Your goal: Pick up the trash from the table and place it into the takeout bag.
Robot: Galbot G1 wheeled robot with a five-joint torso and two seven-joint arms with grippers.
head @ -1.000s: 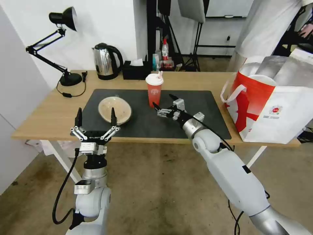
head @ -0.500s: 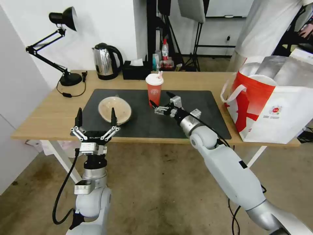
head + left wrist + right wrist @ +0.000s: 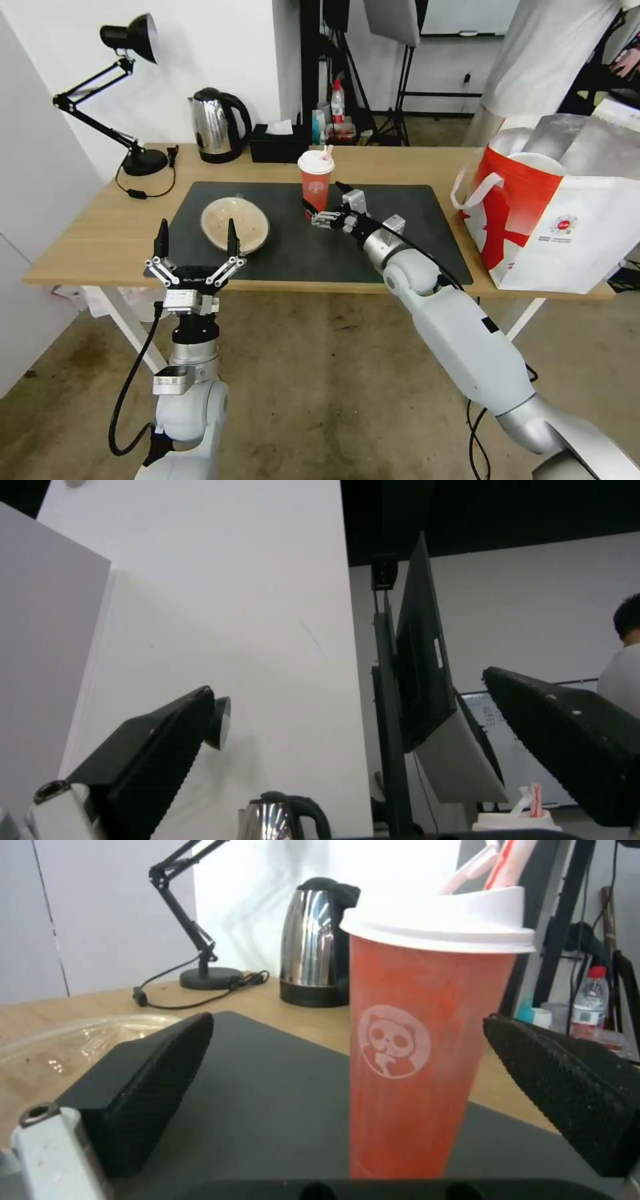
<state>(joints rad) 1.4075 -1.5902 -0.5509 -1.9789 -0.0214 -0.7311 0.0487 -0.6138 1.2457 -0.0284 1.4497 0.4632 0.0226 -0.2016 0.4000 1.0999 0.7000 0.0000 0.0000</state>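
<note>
Glossy white-grey arm shells with silver cylindrical wrists; black cables looping beside both arms; left gripper (image 3: pixel 195 248) with black pointed fingers on silver linkages, small white lettering on its black body; ribbed black finger pads (image 3: pixel 150 1080); right gripper (image 3: pixel 325 200) alike.

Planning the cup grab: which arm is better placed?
Right: its open end effector is just short of the red drink cup. The left end effector waits at the table edge.

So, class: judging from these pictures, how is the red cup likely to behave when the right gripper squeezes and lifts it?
The cup is tall and narrow, with a lid wider than its base, so a sideways nudge could probably tip it. Its walls look thin, so a hard squeeze might dent them. The right gripper is open in front of it; a low hold may let it lean.
</note>
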